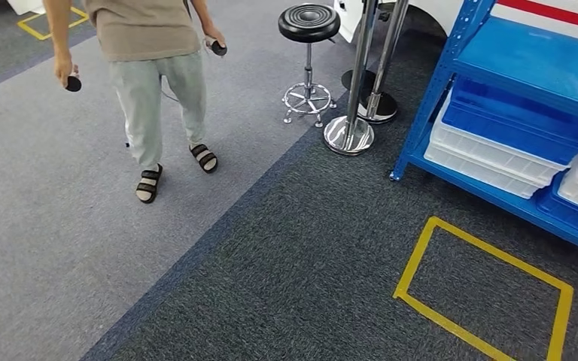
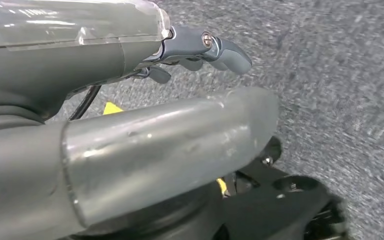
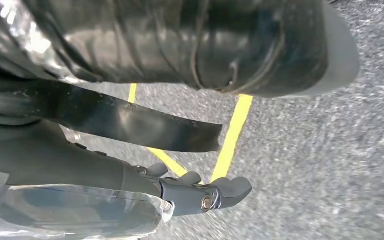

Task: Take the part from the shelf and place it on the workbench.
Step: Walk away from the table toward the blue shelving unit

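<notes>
While both arms hang over carpet, left hand (image 2: pixel 200 50) & right hand (image 3: pixel 200 192) hold nothing, fingers loosely apart. Blue shelf (image 1: pixel 527 71) w/ stacked blue/white bins (image 1: pixel 497 143); contents, part can't tell.

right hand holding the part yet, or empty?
Empty. The right hand hangs over carpet and yellow tape, fingers apart around nothing.

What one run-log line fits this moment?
stage: nearing shelf | left hand: empty | right hand: empty | part: not picked | nearby: person, stool
</notes>
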Controlling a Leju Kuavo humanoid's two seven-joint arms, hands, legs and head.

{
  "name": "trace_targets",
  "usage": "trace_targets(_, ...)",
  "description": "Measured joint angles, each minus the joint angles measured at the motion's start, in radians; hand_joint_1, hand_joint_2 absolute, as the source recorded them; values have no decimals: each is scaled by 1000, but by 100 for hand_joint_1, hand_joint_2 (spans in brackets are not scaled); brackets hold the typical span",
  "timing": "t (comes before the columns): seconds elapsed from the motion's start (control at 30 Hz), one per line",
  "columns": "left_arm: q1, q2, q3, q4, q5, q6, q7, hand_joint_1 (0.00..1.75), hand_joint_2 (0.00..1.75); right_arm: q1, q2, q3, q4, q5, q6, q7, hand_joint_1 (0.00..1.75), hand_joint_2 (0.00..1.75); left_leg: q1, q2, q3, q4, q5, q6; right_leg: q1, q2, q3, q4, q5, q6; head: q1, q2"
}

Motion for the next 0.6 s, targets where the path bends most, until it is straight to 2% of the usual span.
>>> trace_targets(0.07, -1, 2, 0, 0, -2, 0, 0, 0, 0, 0, 3, -1, 1, 0, 0, 0, 0, 0, -15, -47, 50, -140, 75, 35, 2, 23, 1, 0, 1, 0, 0, 0)
trace_targets(0.1, -1, 2, 0, -1, -2, 0, 0, 0, 0, -1, 4, -2, 2, 0, 0, 0, 0, 0, -23, -66, 67, -186, 95, 50, -1, 34, -1, 0, 1, 2, -2, 0)
trace_targets(0.13, -2, 2, 0, -1, -2, 1, 0, 0, 0, -1, 4, -2, 2, 0, 0, 0, 0, 0, -30, -77, 73, -209, 101, 59, -5, 43, -3, -1, 3, 5, -4, 0)
trace_targets(0.17, -3, 2, 0, -1, -2, 1, 0, 0, 0, -1, 4, -2, 2, 0, 0, -1, 0, 0, -34, -71, 75, -214, 102, 62, -5, 54, -5, -3, 4, 10, -6, 0)
trace_targets(0.2, -3, -1, 0, -1, -2, 1, 0, 0, 0, 1, 2, -2, 2, 0, 0, -1, 0, 0, -31, -59, 80, -224, 107, 63, -5, 60, -6, -5, 7, 15, -7, 0)
trace_targets(0.23, -4, -2, 0, -1, -2, 1, 1, 0, 0, 2, 0, -2, 2, 0, -1, -1, 0, 0, -27, -47, 87, -237, 113, 61, -2, 48, -7, -2, 4, 18, -7, 0)
trace_targets(0.27, -4, -4, -1, 0, -2, 1, 1, 0, 0, 2, -1, -2, 2, 0, -2, -2, 0, 0, -22, -34, 94, -250, 120, 61, 1, 25, -15, 15, -9, 21, -6, 0)
trace_targets(0.33, -3, -6, -1, 0, -2, 1, 1, 0, 0, 0, -3, -2, 2, 3, -6, -5, 0, 0, -17, -7, 103, -267, 127, 59, 0, -34, -60, 107, -67, 27, -4, 0)
trace_targets(0.37, -2, -6, -1, 0, -2, 1, 0, 0, 0, -2, -3, -2, 2, 5, -7, -7, 0, 0, -16, 8, 102, -267, 125, 59, -4, -48, -93, 171, -100, 33, -3, 0)
trace_targets(0.4, -2, -7, -1, 0, -3, 1, -2, 0, 0, -3, -3, -2, 2, 7, -9, -9, 0, 0, -16, 24, 101, -265, 122, 56, -8, -55, -120, 225, -120, 40, -3, 0)
trace_targets(0.43, -1, -7, -1, 0, -3, 0, -6, 0, 0, -2, -4, -2, 2, 8, -10, -10, 0, 0, -15, 38, 100, -261, 118, 53, -12, -58, -134, 251, -123, 46, -3, 0)
trace_targets(0.47, -2, -8, -1, 0, -3, -1, -11, 0, 0, -1, -6, -2, 2, 9, -11, -10, 0, 0, -13, 51, 98, -256, 114, 50, -16, -62, -127, 240, -106, 53, -3, 0)
trace_targets(0.53, -4, -12, -1, 0, -1, -4, -23, 0, 0, 1, -13, -2, 2, 12, -12, -6, 0, 0, -8, 75, 99, -241, 100, 39, -24, -88, -64, 123, -45, 62, -3, 0)
trace_targets(0.57, -6, -14, -1, 0, -1, -5, -28, 0, 0, 0, -16, -2, 2, 12, -12, -5, 0, 0, -8, 85, 99, -231, 90, 30, -24, -105, -33, 64, -22, 62, -3, 0)
trace_targets(0.6, -8, -16, -1, 0, -1, -4, -32, 0, 0, -1, -18, -2, 2, 12, -11, -5, 0, 0, -9, 92, 100, -223, 82, 22, -23, -116, -14, 26, -11, 57, -4, 0)
